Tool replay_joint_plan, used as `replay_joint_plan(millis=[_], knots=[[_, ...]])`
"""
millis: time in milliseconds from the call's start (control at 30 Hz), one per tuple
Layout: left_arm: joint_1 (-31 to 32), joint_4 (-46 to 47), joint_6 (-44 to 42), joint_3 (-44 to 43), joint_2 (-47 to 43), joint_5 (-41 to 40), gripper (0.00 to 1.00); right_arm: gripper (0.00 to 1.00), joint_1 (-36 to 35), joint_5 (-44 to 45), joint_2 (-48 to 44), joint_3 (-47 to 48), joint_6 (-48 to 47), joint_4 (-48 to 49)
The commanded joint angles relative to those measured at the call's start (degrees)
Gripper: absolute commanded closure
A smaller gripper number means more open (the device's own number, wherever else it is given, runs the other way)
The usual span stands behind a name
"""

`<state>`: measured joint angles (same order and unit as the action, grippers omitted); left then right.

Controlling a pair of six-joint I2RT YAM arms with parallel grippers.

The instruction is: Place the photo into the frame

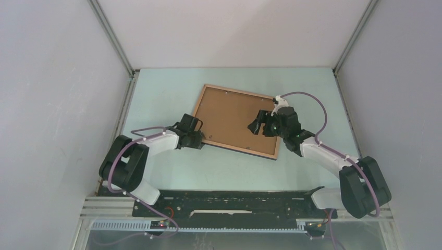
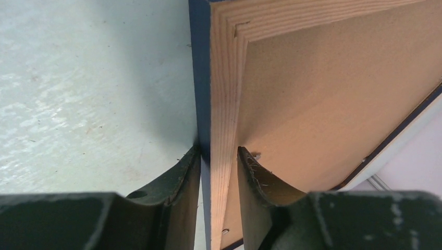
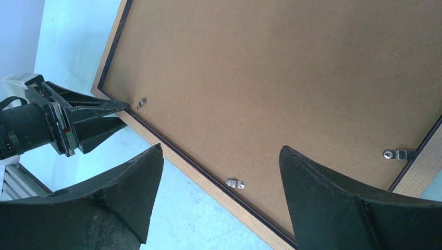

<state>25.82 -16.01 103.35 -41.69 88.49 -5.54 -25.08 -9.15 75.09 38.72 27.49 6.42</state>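
Two arms reach over the pale green table (image 1: 167,94) toward the frame (image 1: 235,91). It lies near the middle of the table, a little to the far side, and is turned at an angle to the table's edges. We see its light wood face upward, and the brown backing board (image 1: 229,117) fills the opening inside the rim. In the right wrist view, three small metal clips (image 3: 235,182) sit along the inner edge of the rim, with their tabs over the board.

The left gripper (image 1: 203,138) is at the near rim of the frame, close to its left corner. In the left wrist view one finger (image 2: 182,177) stands against the dark navy outer side of the rim. The other finger is on the inner side of the wood strip, over the edge of the board. The jaws have the rim between them, and both tips appear to touch it, so we read this as a grip on the frame's rim.

The right gripper (image 1: 256,126) hangs over the right half of the backing board. Its fingers (image 3: 323,198) are spread wide apart and nothing is between them. We cannot tell that they touch the board. A purple cable (image 1: 319,112) loops from this gripper back along the right arm.
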Motion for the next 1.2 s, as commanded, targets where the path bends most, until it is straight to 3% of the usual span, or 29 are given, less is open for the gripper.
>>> replay_joint_plan(millis=[0, 133, 300, 433, 667, 867, 1167], knots=[[0.7, -3.3, -3.8, -3.9, 2.8, -3.1, 0.81, 0.11, 0.3, -0.1, 0.4, 0.0, 0.7, 2.3], [0.1, -6.5, -14.7, -9.0, 6.3, -5.0, 0.99, 0.11, 0.4, 0.3, 0.5, 0.0, 0.4, 2.2], [-2.7, -5.8, -35.8, -15.2, 14.0, 0.4, 1.00, 0.11, 0.3, 0.7, 0.9, 0.0, 0.0, 2.3], [-3.7, -10.5, -53.6, -21.5, 17.8, -2.1, 1.00, 0.11, 0.4, 0.7, 0.4, 0.0, -0.3, 2.2], [-3.9, -13.2, -75.0, -28.2, 19.0, -8.7, 1.00, 0.11, -0.5, -0.3, 1.5, 2.6, -1.7, 0.0], [-4.1, -11.5, -83.7, -29.1, 20.0, -6.4, 1.00, 0.11, -2.6, -5.8, 6.9, 8.1, -3.2, -2.9], [-5.4, -8.0, -83.9, -33.4, 23.0, 1.4, 1.00, 0.11, -8.2, -14.5, 21.3, 23.2, -1.7, -7.8]])
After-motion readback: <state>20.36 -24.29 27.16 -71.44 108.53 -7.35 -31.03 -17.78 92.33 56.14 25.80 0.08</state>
